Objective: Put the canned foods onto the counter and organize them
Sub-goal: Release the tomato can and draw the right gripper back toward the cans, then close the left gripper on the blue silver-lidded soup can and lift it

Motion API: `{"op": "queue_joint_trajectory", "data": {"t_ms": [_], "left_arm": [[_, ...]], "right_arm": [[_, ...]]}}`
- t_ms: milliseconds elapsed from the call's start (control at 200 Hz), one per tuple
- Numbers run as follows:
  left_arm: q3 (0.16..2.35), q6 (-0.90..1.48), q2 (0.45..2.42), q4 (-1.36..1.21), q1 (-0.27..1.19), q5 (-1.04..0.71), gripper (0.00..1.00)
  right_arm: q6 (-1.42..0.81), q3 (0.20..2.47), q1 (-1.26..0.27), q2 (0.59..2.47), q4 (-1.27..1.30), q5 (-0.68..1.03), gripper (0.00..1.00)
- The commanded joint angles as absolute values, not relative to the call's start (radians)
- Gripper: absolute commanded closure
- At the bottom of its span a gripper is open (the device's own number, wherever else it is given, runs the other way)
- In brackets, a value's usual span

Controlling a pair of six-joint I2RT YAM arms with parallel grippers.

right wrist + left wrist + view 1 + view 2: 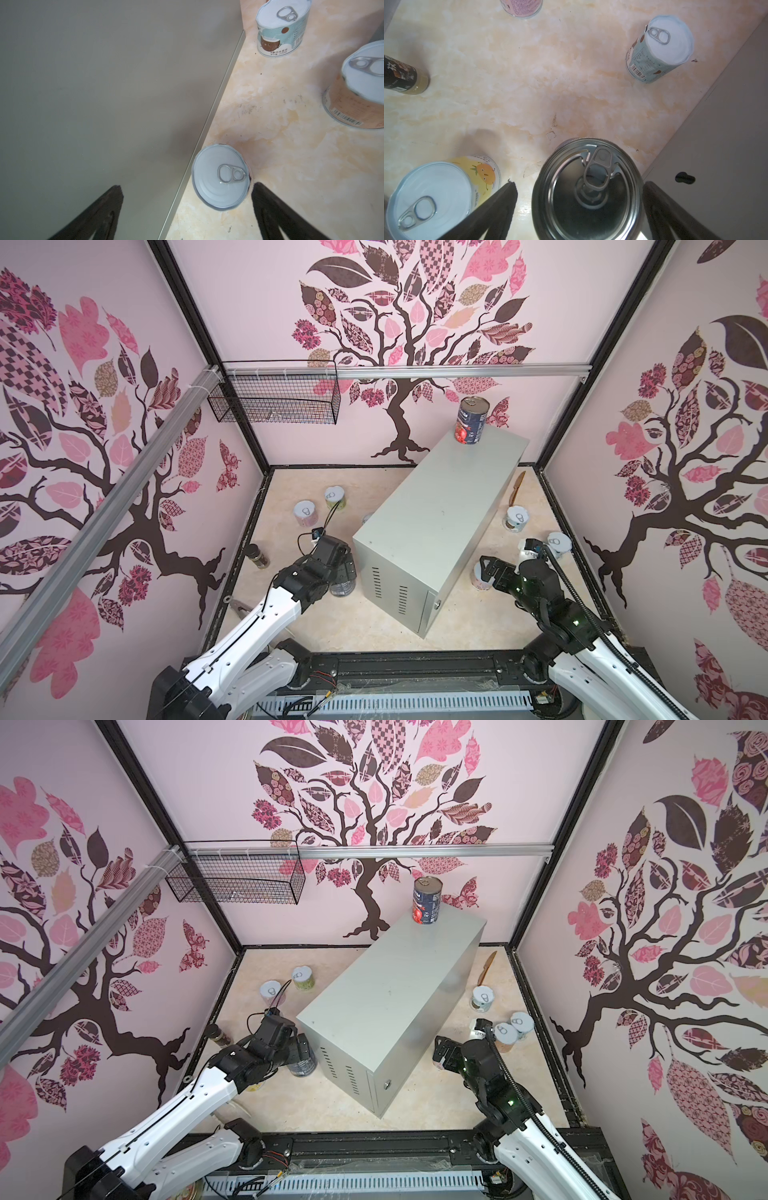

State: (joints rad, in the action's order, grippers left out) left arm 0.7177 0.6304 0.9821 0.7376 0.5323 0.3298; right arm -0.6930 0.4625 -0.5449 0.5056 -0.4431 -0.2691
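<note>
The grey counter (432, 526) (386, 1006) lies across the floor, and one tall dark blue and red can (472, 421) (427, 900) stands on its far end. My left gripper (579, 184) (347, 572) is open, its fingers either side of a second tall can (588, 191) (343, 587) beside the counter's vented end, with gaps on both sides. My right gripper (187, 186) (492, 570) hangs open above a short can (221, 176) (483, 578) against the counter's long side, one finger beside the counter. Other short cans (305, 512) (336, 497) (516, 519) (559, 543) stand on the floor.
A yellow-labelled can (436, 197) stands close to my left gripper's fingers. A small dark jar (257, 556) (400, 76) is near the left wall. A wooden knife (517, 487) lies behind the counter on the right, and a black wire basket (274, 393) hangs on the back rail.
</note>
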Motion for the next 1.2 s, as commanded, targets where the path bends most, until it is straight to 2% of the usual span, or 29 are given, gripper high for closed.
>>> {"op": "queue_joint_trajectory", "data": {"t_ms": [0,350,710,865,1195], "left_arm": [[0.720,0.663,1.010,0.693,0.544,0.318,0.02],[0.651,0.663,0.987,0.644,0.573,0.322,0.02],[0.500,0.718,0.936,0.506,0.572,0.439,0.02],[0.470,0.726,0.995,0.400,0.573,0.444,0.02],[0.453,0.738,1.100,0.245,0.625,0.577,0.02]], "right_arm": [[-0.693,0.474,-0.581,0.532,-0.444,-0.325,0.00],[-0.698,0.433,-0.592,0.500,-0.413,-0.337,0.00],[-0.700,0.426,-0.592,0.525,-0.365,-0.348,0.00],[-0.688,0.417,-0.592,0.521,-0.349,-0.333,0.00],[-0.699,0.414,-0.593,0.555,-0.348,-0.256,0.00]]}}
